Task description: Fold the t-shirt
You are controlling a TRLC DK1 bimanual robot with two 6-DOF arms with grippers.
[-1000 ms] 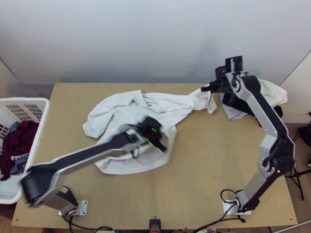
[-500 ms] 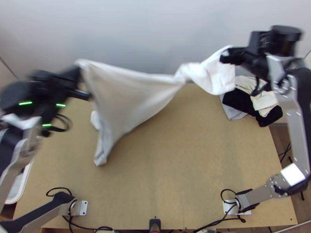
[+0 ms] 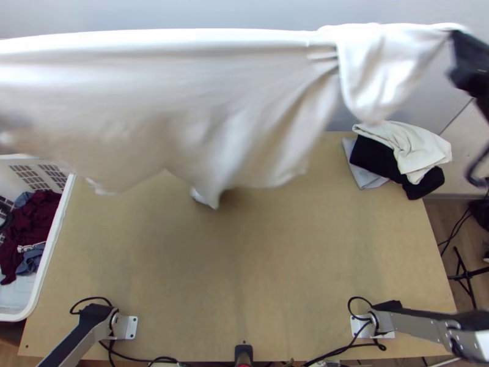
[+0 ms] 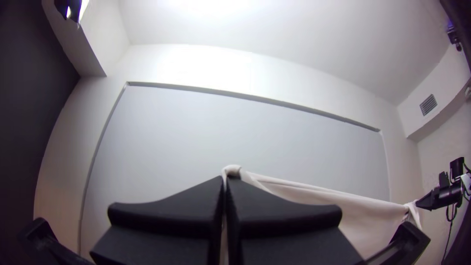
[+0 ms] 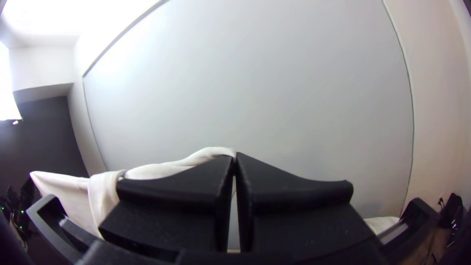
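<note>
T-shirt: one second ago it lay on the table (image 3: 275,275); now the white t-shirt (image 3: 183,92) is up in the air over the far edge, pulled out between the two grippers. Its upper edge runs nearly straight, with the rest hanging loose in uneven folds and a pointed tip dangling lowest.
Left gripper: its fingers (image 4: 198,196) are closed on one end of that upper edge; the left gripper (image 4: 225,179) has drawn away leftward.
Right gripper: closed on the opposite end, the right gripper (image 5: 234,156) is out beyond the table's far right corner, farther right than before. Near it a flap hangs doubled over; which part of the shirt this is, I can't tell.
What it means: probably a stretch to shake out creases. No fold is made; laying it down flat likely comes next, and that flap could land bunched.
Folded pile: cream, black and grey cloths (image 3: 400,147) sit at the far right corner, unmoved.
Laundry basket: the white basket (image 3: 56,226) stands along the left edge, dark clothes (image 3: 40,214) inside.
</note>
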